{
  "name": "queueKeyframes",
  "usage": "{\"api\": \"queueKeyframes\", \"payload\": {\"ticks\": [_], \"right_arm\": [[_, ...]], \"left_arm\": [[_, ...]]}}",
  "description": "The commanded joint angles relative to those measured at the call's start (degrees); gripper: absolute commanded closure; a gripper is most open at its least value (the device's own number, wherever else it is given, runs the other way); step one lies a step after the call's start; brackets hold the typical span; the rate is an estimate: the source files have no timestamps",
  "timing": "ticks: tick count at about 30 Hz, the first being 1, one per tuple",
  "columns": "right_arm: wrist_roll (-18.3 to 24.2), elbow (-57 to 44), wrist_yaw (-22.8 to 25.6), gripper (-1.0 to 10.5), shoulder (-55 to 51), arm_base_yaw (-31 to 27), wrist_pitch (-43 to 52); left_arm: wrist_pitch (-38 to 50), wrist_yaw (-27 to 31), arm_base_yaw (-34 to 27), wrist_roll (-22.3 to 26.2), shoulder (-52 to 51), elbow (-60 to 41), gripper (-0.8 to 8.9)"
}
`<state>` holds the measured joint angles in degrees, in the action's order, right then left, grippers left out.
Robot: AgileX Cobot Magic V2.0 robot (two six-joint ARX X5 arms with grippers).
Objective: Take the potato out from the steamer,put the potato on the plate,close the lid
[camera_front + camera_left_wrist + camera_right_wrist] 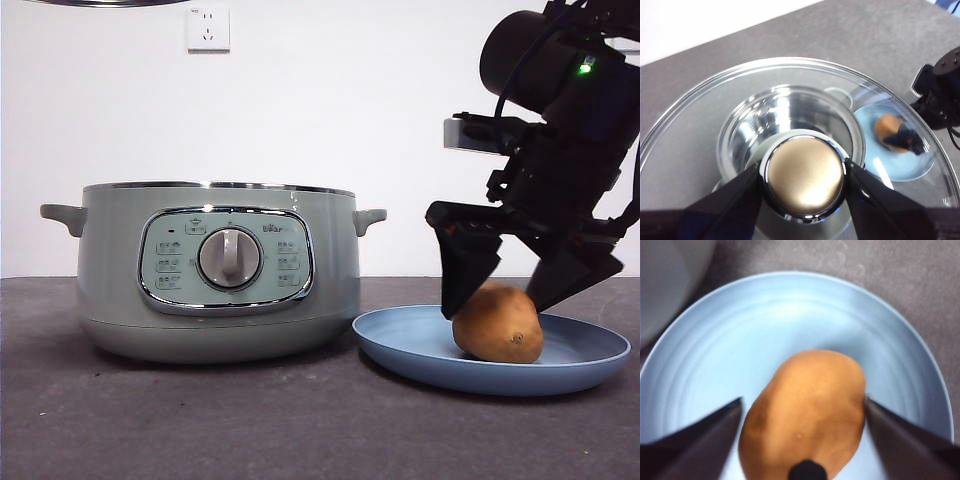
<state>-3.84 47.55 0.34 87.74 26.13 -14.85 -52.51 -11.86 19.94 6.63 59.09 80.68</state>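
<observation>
Resting on one plate (585,352), one potato (498,323); one steamer (110,270) beside

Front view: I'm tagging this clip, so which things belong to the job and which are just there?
Job:
- oval brown-orange potato
- shallow light blue plate
- round sage-green steamer
- glass lid with chrome rim
- right claw
- left claw

Just there:
- white wall socket
- dark grey table
</observation>
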Motion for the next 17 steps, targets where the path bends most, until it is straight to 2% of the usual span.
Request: {"api": "queueKeyframes", "payload": {"ticks": [1,17], "right_arm": [[-0.59,-0.50,-0.22,4.0,-2.64,0.07,0.20],[-0.59,-0.42,0.00,4.0,-29.24,0.07,-3.41]], "left_arm": [[4.00,-0.61,-0.02,1.51,1.95,0.37,8.23],[14.99,-3.61,0.02,2.62,18.10,0.37,8.23]]}}
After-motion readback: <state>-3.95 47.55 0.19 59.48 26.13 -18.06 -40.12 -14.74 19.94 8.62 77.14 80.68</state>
